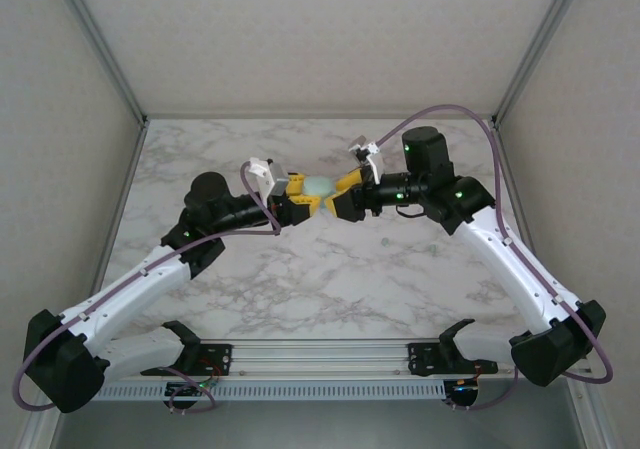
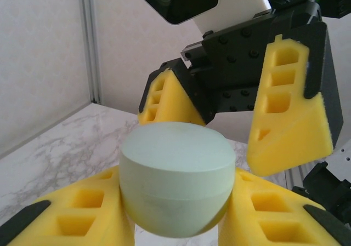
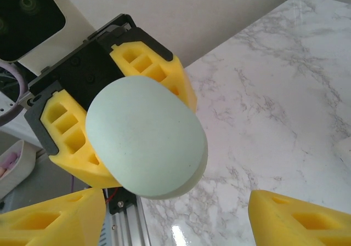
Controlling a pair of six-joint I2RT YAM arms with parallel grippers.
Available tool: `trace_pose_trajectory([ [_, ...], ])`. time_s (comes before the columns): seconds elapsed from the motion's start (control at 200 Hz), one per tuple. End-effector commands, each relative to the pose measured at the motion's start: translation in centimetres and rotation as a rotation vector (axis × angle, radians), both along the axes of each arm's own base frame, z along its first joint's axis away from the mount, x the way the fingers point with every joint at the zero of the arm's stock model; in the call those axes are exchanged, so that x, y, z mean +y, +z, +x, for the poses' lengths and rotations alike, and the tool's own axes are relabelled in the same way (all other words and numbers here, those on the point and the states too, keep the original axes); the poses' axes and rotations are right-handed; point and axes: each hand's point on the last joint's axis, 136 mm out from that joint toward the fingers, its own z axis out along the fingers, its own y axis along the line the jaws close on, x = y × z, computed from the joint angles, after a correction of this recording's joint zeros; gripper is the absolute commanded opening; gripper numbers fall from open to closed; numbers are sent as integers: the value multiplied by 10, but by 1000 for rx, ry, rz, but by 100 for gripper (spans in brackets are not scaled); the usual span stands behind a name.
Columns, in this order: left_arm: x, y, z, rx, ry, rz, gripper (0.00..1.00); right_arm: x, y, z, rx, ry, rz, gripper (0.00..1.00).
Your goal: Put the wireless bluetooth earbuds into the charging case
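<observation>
**Item: charging case.** Pale mint-green pebble with one flat face and one domed, and a faint seam around its waist. It looks closed. I see it lifted off the marble table, at mid-width and toward the far half, between the two grippers.

**Holder: left gripper.** It is clenched on the case. Its yellow fingers press the two sides just below the seam.

**Partner: right gripper.** It is released, with its jaws spread wide. Its fingers stand to either side of the case and touch nothing.

**Step in hand, as I judge it:** getting the lid open so the earbuds can go in.

- I would bring the right fingers onto the upper half only, above the seam.
- I would close them gently, because the shell is smooth and rounded and could squirt out of a hard pinch.
- The left grip should stay low and firm so the lid has something to lever against.
- I would work over the table, so a dropped case lands close by.

**Arm pose.** The left arm reaches from its near-left base, elbow out to the left, with the forearm angled in toward centre. The right arm mirrors it from the near right. Both wrists sit roughly level, with the fingertips pointing at each other.
</observation>
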Motion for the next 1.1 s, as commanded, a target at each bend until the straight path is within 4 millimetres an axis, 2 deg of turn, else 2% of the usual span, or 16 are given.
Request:
trace_pose_trajectory([
  [0.0,-1,13,-8,-27,-15,-38,23,2,17,6,-33,-30,21,69],
  [0.08,-1,16,-10,-31,-22,-41,22,-2,13,15,-48,-80,-16,68],
  [0.175,-3,20,-13,-35,-33,-48,23,-6,14,29,-82,-155,-36,68],
  [0.31,-5,25,-16,-42,-49,-51,23,-7,20,39,-107,-200,-30,67],
  [0.456,-5,22,-17,-39,-44,-45,23,-5,35,43,-134,-213,20,68],
  [0.631,-3,20,-15,-41,-28,-46,23,-6,37,54,-108,-270,10,69],
  [0.816,-3,16,-12,-43,-13,-42,23,-11,50,59,-60,-340,40,70],
  [0.891,-2,15,-11,-44,-5,-40,23,-11,59,51,-55,-317,60,71],
  [1.006,1,9,-6,-50,36,-37,23,-12,83,27,-82,-241,136,74],
  [1.096,6,9,-2,-63,75,-58,22,-32,88,28,-108,-352,119,74],
])
